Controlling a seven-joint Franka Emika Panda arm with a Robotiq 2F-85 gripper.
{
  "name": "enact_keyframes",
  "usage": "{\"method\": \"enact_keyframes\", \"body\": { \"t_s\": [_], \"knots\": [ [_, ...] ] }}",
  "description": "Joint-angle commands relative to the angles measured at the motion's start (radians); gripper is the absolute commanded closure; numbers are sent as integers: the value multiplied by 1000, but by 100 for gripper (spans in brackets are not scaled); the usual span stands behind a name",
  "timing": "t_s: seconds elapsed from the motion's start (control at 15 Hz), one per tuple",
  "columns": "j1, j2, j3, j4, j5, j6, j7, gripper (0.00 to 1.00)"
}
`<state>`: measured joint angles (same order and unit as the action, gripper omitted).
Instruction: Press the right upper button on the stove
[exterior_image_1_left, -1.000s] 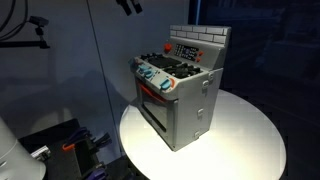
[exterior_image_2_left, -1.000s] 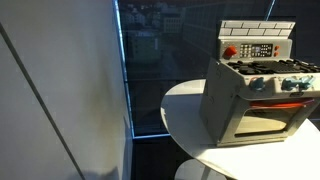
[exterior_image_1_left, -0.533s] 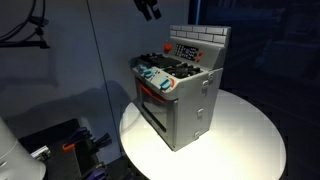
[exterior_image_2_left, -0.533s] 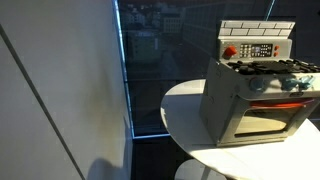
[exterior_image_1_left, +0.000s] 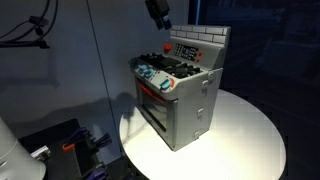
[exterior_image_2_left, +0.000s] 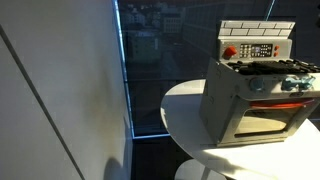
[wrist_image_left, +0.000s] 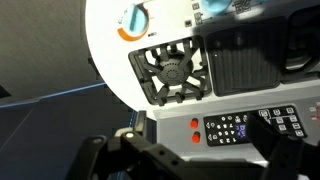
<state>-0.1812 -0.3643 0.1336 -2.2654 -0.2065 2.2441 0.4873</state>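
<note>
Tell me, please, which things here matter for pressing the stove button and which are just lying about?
Job: small grey boxy toy stove; its dark control panel; black gripper.
Lying about: round white table; black cables; dark gear with orange part.

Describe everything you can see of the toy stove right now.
The stove is a small grey boxy toy, plastic by its look, upright on the round white table. It has a white brick-pattern back wall, a dark control panel with red buttons, black burners, blue-white front knobs and a shut oven door. Only the table touches it; the pincer hangs above, apart.
</note>
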Motion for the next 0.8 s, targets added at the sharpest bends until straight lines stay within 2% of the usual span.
{"method": "enact_keyframes", "body": {
  "t_s": [0.0, 0.73],
  "knots": [
    [21, 6, -22, 2, -8, -3, 5, 0],
    [23, 15, -26, 16, -6, -6, 15, 0]
  ]
}}
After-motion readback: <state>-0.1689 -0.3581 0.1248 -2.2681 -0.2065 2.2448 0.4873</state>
